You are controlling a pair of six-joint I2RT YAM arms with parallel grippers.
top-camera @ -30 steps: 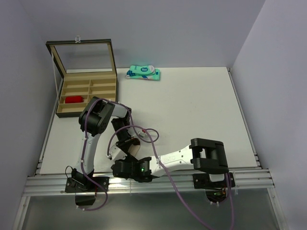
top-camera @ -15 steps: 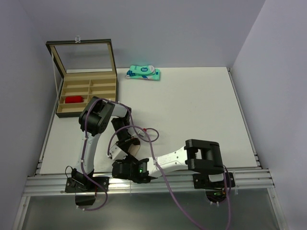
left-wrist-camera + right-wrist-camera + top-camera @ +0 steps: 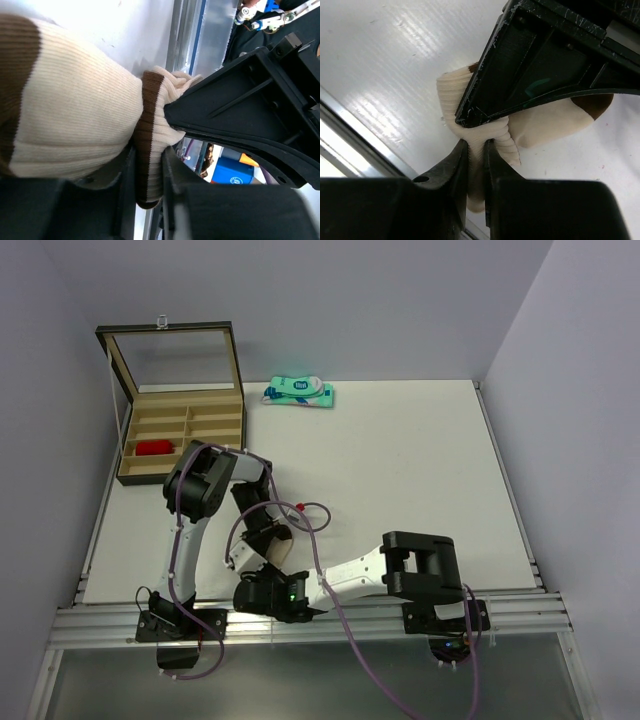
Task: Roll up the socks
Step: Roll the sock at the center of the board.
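both arms were folded in tight at the near-left part of the table, claws nose to nose on the beige sock. left claw was nearly closed, its fingers pinching the sock's brown cuff band btwn them. the cream ribbed body bulged out to one side, w/ another brown band at its far end. right claw was squeezed down too, just a narrow gap, w/ a fold of the cream fabric clamped in it. the brown toe poked out past the left claw's black housing. sock was down at the table surface, near the front rail. red sock sat well apart, in a left-hand compartment on the near side of the open box at rear left. teal-and-white packet lay by the back wall.
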